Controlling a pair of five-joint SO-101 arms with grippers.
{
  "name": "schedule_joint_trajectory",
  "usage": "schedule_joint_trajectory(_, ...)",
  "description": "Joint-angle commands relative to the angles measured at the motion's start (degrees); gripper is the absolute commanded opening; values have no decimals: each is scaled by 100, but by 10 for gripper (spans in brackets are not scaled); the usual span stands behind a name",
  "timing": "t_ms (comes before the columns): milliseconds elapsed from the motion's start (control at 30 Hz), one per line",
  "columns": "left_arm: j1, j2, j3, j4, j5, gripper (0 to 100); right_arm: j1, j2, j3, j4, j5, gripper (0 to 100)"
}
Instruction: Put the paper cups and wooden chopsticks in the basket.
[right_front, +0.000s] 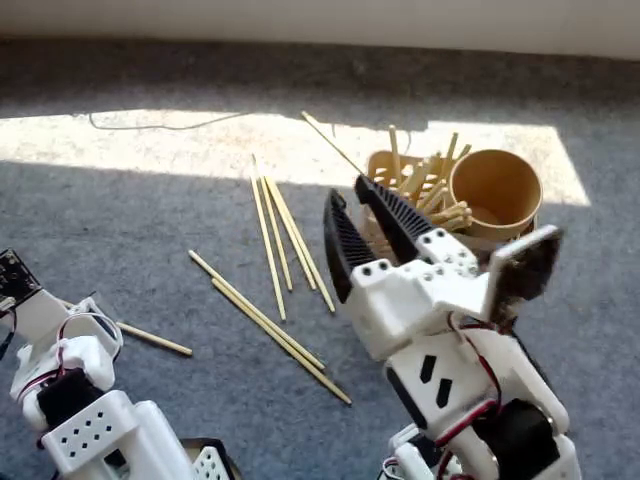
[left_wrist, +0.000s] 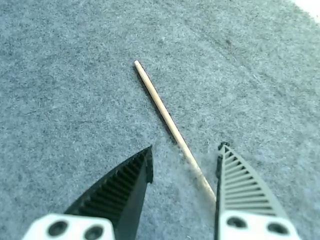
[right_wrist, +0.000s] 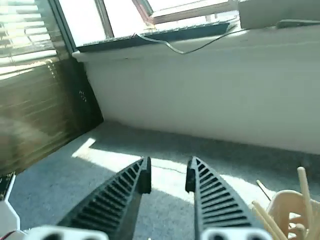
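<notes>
A pale basket (right_front: 382, 165) at the back right holds several wooden chopsticks (right_front: 430, 185) and a brown paper cup (right_front: 495, 190). More chopsticks (right_front: 280, 240) lie loose on the grey carpet, and a pair (right_front: 265, 320) lies nearer the front. My right gripper (right_front: 347, 190) is raised just left of the basket, open, with nothing between its fingers; the right wrist view shows it (right_wrist: 169, 161) with the basket rim (right_wrist: 285, 205) beside it. My left gripper (left_wrist: 185, 149) hangs open over a single chopstick (left_wrist: 160, 107), which runs between its fingers.
The left arm (right_front: 70, 400) sits at the front left, with the single chopstick (right_front: 150, 338) just beside it. A thin cable (right_front: 150, 125) lies on the sunlit carpet at the back. A white wall (right_wrist: 210, 95) and a window ledge stand beyond.
</notes>
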Motion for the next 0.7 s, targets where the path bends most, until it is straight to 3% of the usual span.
schedule_joint_trajectory(0, -48, -48, -31, -105, 0, 210, -400, 734, -312, 189, 158, 123)
schedule_joint_trajectory(300, -48, -48, 4, -114, 0, 210, -1262, 1798, -286, 716, 167, 123)
schedule_joint_trajectory(500, -48, -48, 13, -114, -281, 210, -1420, 2492, 119, 716, 765, 123)
schedule_joint_trajectory(667, -48, -48, 13, -114, -281, 210, -1560, 3354, 242, 497, 844, 123)
